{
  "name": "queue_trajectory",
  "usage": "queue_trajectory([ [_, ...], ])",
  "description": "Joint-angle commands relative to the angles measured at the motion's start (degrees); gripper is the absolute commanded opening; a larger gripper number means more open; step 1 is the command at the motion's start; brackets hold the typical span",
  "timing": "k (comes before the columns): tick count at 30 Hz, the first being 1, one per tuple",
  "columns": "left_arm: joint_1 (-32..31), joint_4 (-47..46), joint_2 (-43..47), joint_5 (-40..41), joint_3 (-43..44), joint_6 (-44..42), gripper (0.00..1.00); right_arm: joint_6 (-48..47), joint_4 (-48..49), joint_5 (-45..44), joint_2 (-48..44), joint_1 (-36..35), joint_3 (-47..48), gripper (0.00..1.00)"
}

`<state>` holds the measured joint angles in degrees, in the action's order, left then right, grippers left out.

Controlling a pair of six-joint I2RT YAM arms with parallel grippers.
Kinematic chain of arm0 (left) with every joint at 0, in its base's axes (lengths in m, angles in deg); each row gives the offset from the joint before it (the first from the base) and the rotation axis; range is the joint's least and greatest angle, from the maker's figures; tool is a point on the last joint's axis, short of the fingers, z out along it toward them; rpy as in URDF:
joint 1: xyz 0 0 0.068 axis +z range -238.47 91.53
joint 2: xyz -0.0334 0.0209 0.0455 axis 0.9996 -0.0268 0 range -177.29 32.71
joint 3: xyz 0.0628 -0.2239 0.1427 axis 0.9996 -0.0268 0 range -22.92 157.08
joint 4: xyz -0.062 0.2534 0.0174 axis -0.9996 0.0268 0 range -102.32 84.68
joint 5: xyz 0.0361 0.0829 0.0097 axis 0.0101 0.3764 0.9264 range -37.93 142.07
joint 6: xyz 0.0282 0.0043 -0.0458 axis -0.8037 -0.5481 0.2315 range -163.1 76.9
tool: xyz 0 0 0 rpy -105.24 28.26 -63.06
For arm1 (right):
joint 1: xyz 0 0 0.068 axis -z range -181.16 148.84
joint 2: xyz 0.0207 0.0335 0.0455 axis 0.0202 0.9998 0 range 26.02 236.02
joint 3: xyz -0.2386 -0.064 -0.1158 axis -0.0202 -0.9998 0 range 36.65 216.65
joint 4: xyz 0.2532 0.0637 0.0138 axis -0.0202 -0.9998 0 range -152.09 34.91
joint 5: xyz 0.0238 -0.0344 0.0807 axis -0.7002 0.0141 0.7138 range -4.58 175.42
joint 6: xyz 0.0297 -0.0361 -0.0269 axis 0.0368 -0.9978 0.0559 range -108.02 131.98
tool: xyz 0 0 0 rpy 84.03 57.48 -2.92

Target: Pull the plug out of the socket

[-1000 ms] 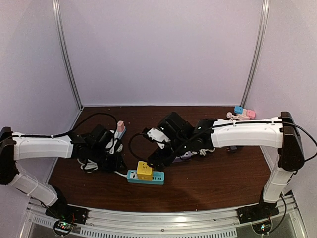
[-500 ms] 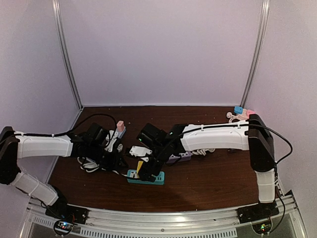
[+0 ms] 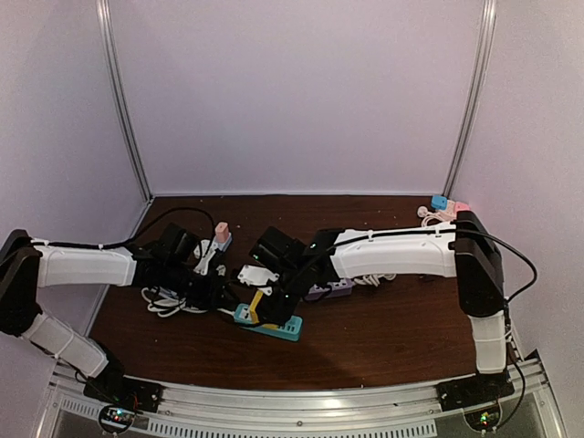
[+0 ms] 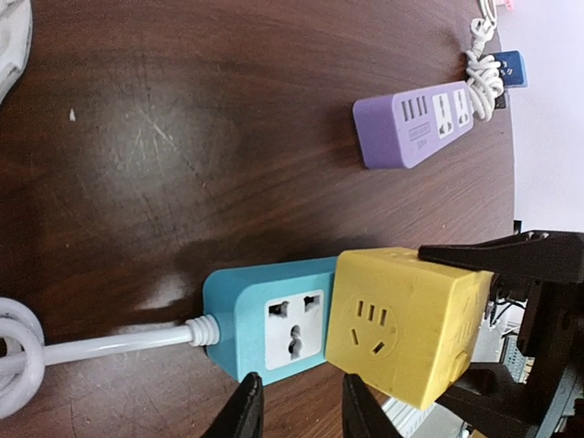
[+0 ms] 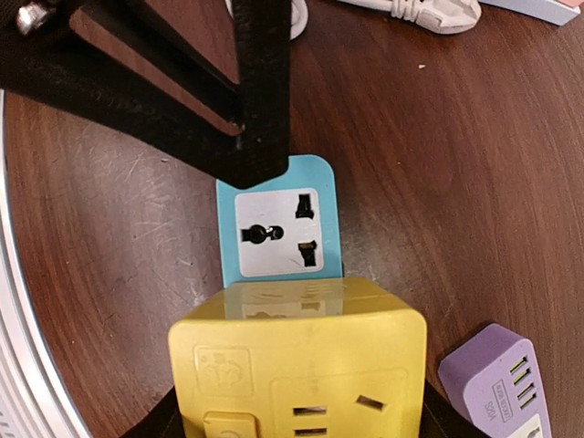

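The right tool (image 4: 438, 324) pinches the yellow plug (image 5: 297, 365), which sits on the teal socket strip (image 4: 228, 315) lying on the counter (image 4: 182, 137). The left tool (image 4: 301, 412), fingers spread, is at the strip's cord end.

The yellow cube-shaped plastic plug (image 4: 406, 324) sits on the middle of the teal rectangular plastic socket strip (image 4: 265, 324), tilted against the strip's top face. Slotted outlets show on 2 of its faces. Whether its pins are seated cannot be determined. Just beside the plug, 1 white universal outlet on the strip is uncovered. A white round cable (image 4: 109, 345) exits 1 end of the strip.
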<state>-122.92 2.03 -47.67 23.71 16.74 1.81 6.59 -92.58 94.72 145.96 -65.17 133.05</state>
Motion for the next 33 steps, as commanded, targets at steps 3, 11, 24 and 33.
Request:
queue_trajectory([
  [3, 1.3, -11.7, -4.2, -5.7, 0.2, 3.9, 0.27, 4.4, 4.7, -7.6, 1.8, -0.4, 3.9, 0.49],
  [11, 1.3, -20.2, -9.1, -7.8, -1.1, 7.6, 0.17, 8.2, 7.1, -12.8, 1.7, -0.7, 4.2, 0.48],
  [24, 1.3, -17.3, -16.8, -3.0, 1.6, 5.7, 0.04, 8.6, 8.6, -12.5, 0.8, -0.9, 2.6, 0.48],
  [33, 1.2, -4.2, -19.4, 2.8, 2.7, 0.5, 0.00, 9.1, 7.9, -12.5, 0.0, -0.3, 5.2, 0.47],
])
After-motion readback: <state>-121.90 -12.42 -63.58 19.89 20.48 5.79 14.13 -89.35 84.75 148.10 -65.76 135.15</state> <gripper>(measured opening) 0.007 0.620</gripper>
